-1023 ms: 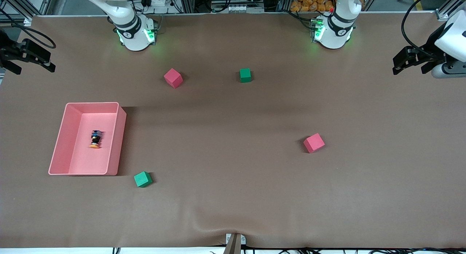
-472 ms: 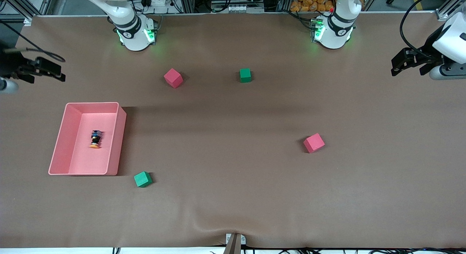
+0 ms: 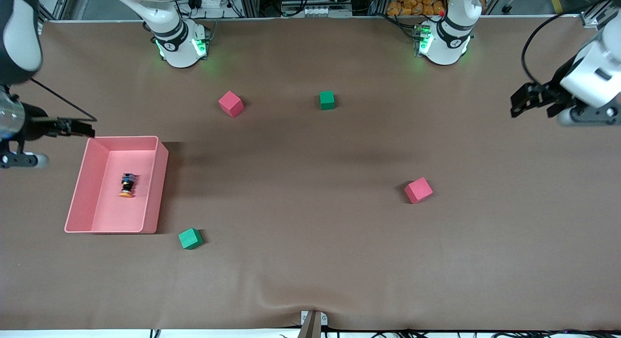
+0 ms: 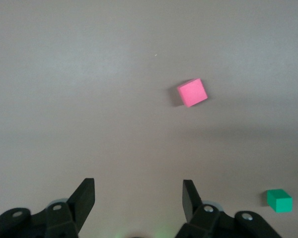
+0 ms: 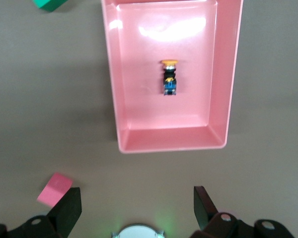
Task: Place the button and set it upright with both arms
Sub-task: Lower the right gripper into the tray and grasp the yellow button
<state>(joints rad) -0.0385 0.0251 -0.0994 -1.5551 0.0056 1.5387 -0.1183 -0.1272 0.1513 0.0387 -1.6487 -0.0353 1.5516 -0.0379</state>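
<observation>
Brown cloth covers the table (image 3: 310, 280), and nearest the front edge a green cube (image 3: 190, 238) sits just off the near corner of a pink tray (image 3: 162, 183) that lies toward the right arm's end. Inside that tray the button (image 3: 127, 185) lies on its side on the tray floor, orange cap pointing toward the front edge, touching no wall; the right wrist view shows it (image 5: 169, 77) plainly, alone in the tray (image 5: 223, 99). Mid-table, toward the left arm's end, sits a red cube (image 3: 418, 190). Closer to the back edge are a second red cube (image 3: 230, 104) and a second green cube (image 3: 327, 100). Over the last second the right gripper (image 3: 73, 127) has swung in from the table's end and now hangs by the tray's back corner, fingers spread wide with nothing between them (image 5: 136, 208). The left gripper (image 3: 529, 101) has drifted inward from its end of the table, over bare cloth, fingers likewise apart and empty (image 4: 138, 203). That suggests the right arm is lining up to pick the button out of the tray, a step not yet begun; the button is untouched and not upright.
</observation>
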